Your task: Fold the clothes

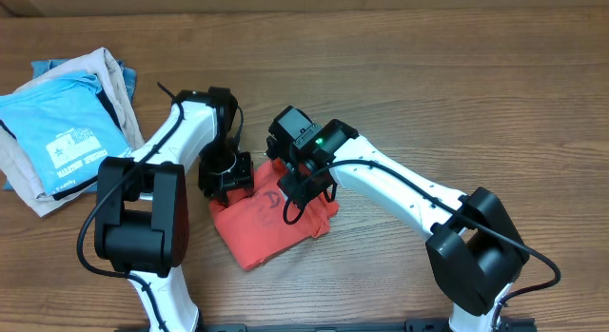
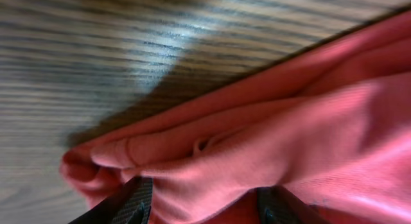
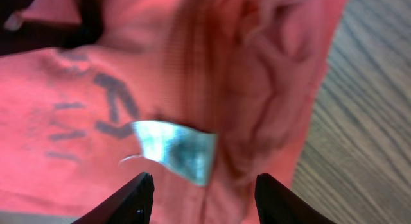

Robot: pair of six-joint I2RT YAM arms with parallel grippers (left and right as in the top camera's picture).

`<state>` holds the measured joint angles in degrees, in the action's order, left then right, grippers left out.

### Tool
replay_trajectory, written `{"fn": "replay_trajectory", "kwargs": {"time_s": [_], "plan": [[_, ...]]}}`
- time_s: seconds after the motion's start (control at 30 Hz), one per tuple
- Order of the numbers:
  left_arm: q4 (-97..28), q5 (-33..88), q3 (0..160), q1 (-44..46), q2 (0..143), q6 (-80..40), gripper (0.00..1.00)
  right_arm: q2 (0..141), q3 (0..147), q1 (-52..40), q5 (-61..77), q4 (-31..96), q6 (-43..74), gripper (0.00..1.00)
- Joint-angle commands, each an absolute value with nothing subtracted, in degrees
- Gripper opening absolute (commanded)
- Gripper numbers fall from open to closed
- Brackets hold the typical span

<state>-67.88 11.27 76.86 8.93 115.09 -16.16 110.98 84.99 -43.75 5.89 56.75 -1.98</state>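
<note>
The coral-red T-shirt (image 1: 266, 223) lies bunched and partly folded at the table's middle. My left gripper (image 1: 226, 175) is at its upper left edge. In the left wrist view its fingers (image 2: 205, 208) are partly open, with a thick fold of the shirt (image 2: 270, 134) bulging between them. My right gripper (image 1: 303, 185) is over the shirt's upper right part. In the right wrist view it (image 3: 202, 198) is open just above the fabric. The small white tag (image 3: 176, 150) and the dark lettering (image 3: 96, 115) lie just ahead of its fingers.
A pile of folded garments sits at the far left, with a light blue printed T-shirt (image 1: 71, 137) on top of beige cloth (image 1: 105, 70). The wooden table (image 1: 428, 85) extends around the shirt.
</note>
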Motion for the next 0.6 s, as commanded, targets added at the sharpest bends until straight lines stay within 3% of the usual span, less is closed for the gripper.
{"fn": "replay_trajectory", "kwargs": {"time_s": [0.0,0.57], "plan": [[-65.73,11.84,73.91,9.15,114.65,-16.78,0.55,111.33,84.31,-43.48,2.26,55.37,-1.28,0.55],[-62.96,7.07,72.40,9.04,114.65,-18.11,0.53,111.46,82.11,-46.48,3.22,56.45,-1.74,0.55]]}}
